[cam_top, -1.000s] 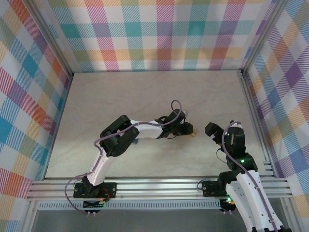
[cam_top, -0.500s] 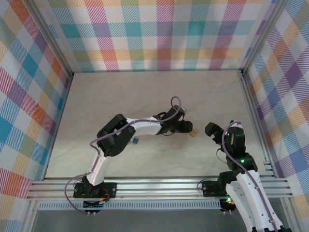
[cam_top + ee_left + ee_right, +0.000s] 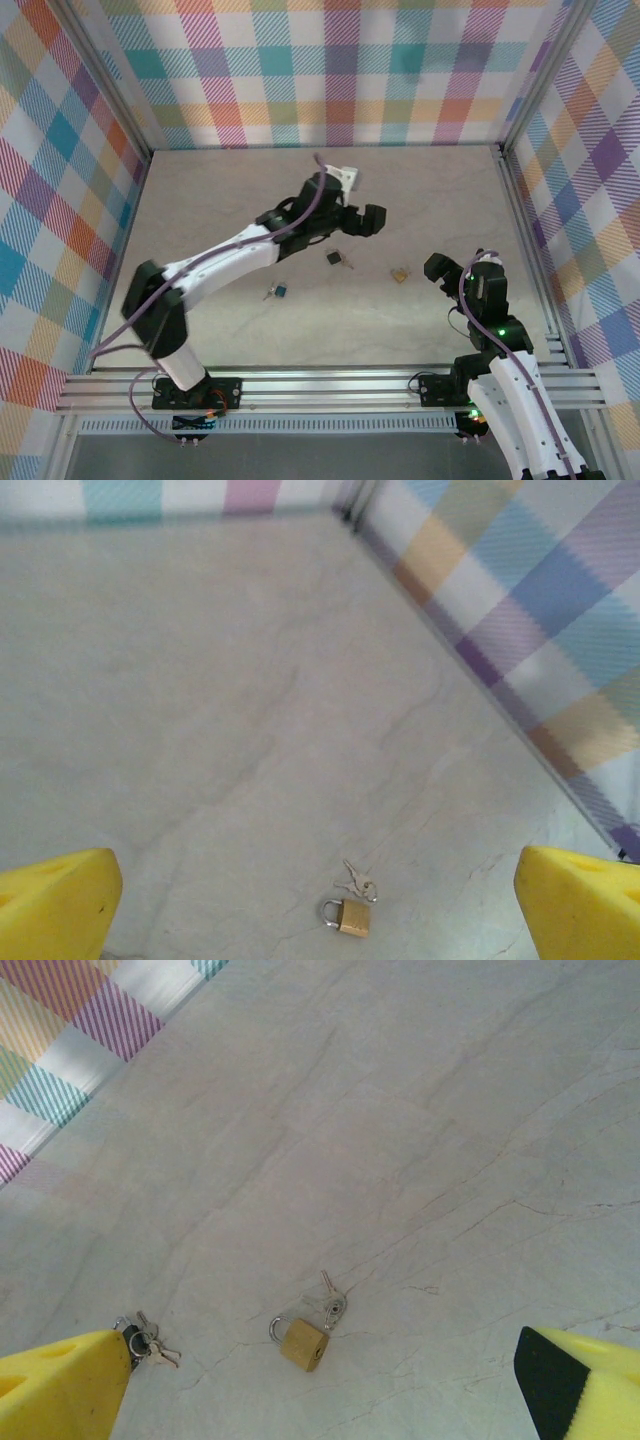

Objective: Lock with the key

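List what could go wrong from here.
The key and the lock lie close together on the table, both tiny: a pinch may slip or push them away. A brass padlock with keys beside it lies near the lock, so the open left end effector might take the wrong one.

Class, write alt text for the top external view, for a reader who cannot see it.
The left gripper reaches over the middle of a pale table, just beyond three small items lying apart: a dark lock, a blue padlock and a brass padlock. The right gripper hangs near the brass padlock.
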Robot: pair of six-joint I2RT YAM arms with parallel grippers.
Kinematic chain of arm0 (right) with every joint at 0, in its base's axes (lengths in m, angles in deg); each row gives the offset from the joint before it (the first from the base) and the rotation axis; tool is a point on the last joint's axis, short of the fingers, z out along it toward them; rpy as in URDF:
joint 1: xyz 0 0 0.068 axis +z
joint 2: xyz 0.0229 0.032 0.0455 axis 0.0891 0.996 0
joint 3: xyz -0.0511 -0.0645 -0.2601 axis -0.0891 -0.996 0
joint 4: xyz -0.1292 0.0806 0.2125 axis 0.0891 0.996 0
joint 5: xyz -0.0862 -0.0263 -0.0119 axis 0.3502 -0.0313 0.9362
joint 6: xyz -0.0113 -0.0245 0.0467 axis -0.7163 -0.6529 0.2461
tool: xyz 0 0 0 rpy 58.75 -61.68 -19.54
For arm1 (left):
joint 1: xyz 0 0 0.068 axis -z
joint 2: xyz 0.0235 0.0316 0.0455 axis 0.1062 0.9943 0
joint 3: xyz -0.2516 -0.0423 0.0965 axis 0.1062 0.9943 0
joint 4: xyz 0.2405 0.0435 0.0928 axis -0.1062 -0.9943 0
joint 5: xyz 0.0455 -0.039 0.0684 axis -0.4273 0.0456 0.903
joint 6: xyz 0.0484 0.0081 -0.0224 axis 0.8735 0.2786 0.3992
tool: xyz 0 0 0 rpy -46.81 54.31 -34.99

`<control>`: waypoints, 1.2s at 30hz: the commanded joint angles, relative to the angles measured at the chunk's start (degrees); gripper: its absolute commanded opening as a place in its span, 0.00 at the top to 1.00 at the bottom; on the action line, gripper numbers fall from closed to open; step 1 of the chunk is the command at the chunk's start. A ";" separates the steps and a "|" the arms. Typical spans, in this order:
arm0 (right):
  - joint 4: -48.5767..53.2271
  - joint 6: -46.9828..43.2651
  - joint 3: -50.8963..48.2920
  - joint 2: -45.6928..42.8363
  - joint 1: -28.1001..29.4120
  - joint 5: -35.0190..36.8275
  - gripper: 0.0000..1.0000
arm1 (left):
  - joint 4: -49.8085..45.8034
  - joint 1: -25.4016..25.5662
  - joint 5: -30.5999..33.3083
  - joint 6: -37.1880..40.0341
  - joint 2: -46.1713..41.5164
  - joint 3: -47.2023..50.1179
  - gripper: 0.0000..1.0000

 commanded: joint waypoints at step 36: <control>-50.04 -36.35 -2.01 30.58 -0.65 8.79 0.01 | -2.50 -13.82 28.32 -0.90 -37.45 40.44 0.00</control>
